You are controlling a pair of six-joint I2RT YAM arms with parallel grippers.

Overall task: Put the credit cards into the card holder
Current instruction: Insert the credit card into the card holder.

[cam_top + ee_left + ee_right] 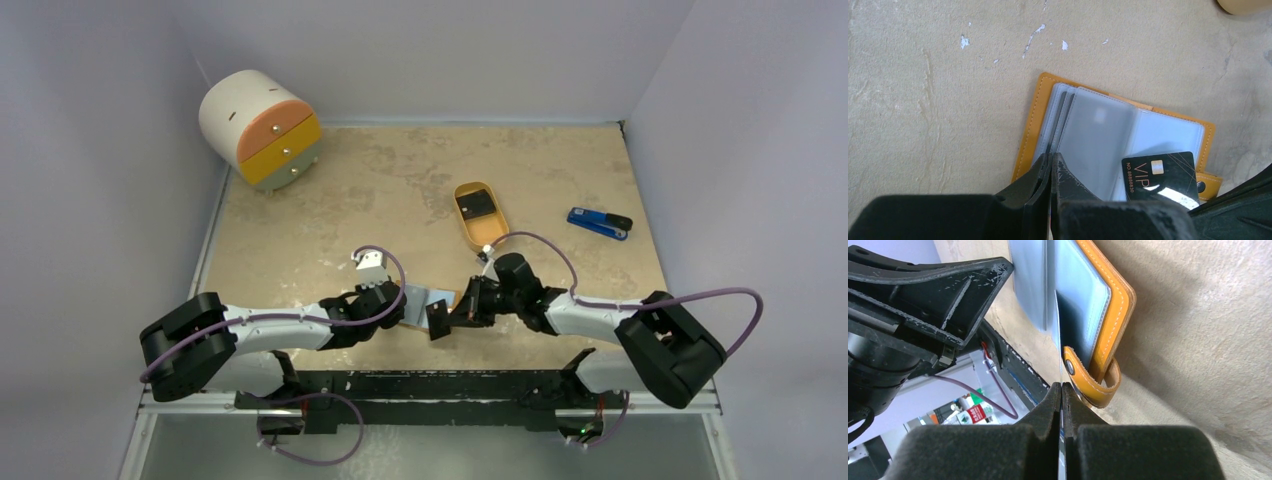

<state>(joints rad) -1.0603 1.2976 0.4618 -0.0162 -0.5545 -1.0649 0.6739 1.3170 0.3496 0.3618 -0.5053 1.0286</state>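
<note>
Over tabletop (350,200), credit card (1163,172) seemingly points at holder (1118,315).

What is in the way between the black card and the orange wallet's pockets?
Nothing I can see. The right hand pinches the credit card right at the open card holder, and the left hand pinches a clear sleeve.

I see the orange card holder (1034,125) open on the counter (938,100), sleeves fanned; a black VIP card (1160,172) overlaps its 4 o'clock corner.
</note>
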